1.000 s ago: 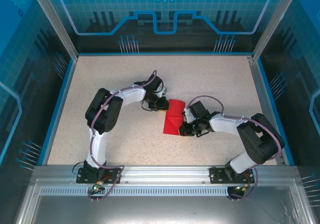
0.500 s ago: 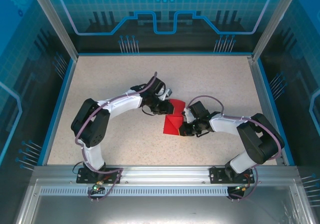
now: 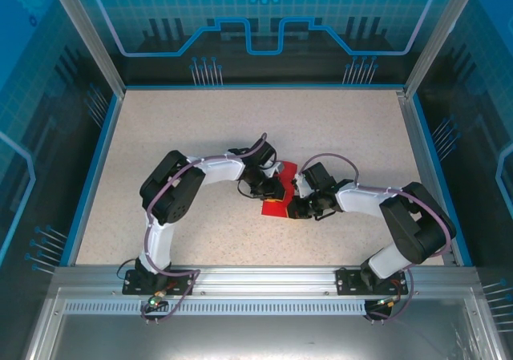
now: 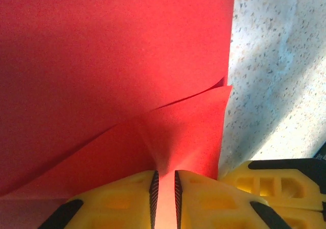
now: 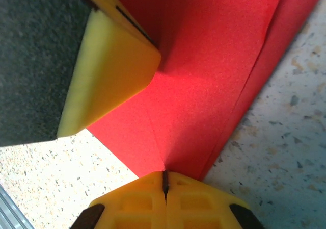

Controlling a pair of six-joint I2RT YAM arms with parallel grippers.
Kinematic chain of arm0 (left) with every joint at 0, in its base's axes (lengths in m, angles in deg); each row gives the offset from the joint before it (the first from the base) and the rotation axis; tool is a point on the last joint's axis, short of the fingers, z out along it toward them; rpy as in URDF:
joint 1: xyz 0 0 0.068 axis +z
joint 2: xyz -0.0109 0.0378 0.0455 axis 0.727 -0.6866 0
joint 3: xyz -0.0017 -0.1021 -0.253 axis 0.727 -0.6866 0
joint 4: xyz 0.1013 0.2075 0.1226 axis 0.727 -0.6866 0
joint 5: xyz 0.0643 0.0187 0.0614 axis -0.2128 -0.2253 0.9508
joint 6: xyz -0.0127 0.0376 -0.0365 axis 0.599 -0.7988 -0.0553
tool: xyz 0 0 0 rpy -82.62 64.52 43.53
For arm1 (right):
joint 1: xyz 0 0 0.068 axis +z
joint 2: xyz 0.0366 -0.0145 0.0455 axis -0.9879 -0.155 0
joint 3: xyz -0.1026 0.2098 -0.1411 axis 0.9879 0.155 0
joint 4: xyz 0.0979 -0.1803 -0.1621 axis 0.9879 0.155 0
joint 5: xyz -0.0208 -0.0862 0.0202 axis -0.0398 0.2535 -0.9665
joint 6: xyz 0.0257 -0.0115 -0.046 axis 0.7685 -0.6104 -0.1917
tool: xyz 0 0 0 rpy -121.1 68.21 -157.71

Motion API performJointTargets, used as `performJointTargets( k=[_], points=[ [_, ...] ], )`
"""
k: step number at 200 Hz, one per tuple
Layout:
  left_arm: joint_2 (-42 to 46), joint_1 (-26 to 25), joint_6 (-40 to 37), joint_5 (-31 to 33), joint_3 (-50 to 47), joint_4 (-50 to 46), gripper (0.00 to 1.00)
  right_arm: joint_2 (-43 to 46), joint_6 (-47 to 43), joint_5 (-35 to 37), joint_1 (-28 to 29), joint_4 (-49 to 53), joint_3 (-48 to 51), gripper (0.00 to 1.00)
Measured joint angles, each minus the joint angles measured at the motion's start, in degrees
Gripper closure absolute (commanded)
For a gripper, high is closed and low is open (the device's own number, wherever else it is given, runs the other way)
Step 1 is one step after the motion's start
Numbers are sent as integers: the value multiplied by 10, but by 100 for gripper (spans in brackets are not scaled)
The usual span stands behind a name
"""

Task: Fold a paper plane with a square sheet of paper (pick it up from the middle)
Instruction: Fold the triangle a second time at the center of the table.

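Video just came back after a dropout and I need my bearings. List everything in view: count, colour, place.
sheet of paper: one, bright red, partly folded, mid-table between the two arms' tips.
table: one, speckled beige with a blue border, under everything.
enclosure walls: blue-tinted clear panels, at the far side and both flanks.
rail: one, silver metal, near edge, carrying both arm bases.
left arm: one, white and black, reaching in from the left.
right arm: one, white and black, reaching in from the right.
left fingers: two, yellow, slightly apart, pressing along the folded paper.
right fingers: two, yellow, closed at the paper's edge, apparently gripping it.
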Motion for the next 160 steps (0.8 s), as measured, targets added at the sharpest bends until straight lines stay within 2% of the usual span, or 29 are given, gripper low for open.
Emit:
performJointTargets(
  k=[59, 100, 133, 160],
  points=[
    [-15, 0, -5, 1, 22, -11, 81, 7, 0, 8, 1, 7, 0, 93],
    [-16, 1, -16, 0, 23, -12, 81, 45, 8, 20, -1, 53, 2, 89],
    [-16, 1, -17, 0, 24, -14, 81, 94, 45, -20, -43, 33, 2, 89],
    [-16, 2, -18, 0, 24, -14, 81, 82, 74, -44, -54, -7, 0, 90]
  ],
)
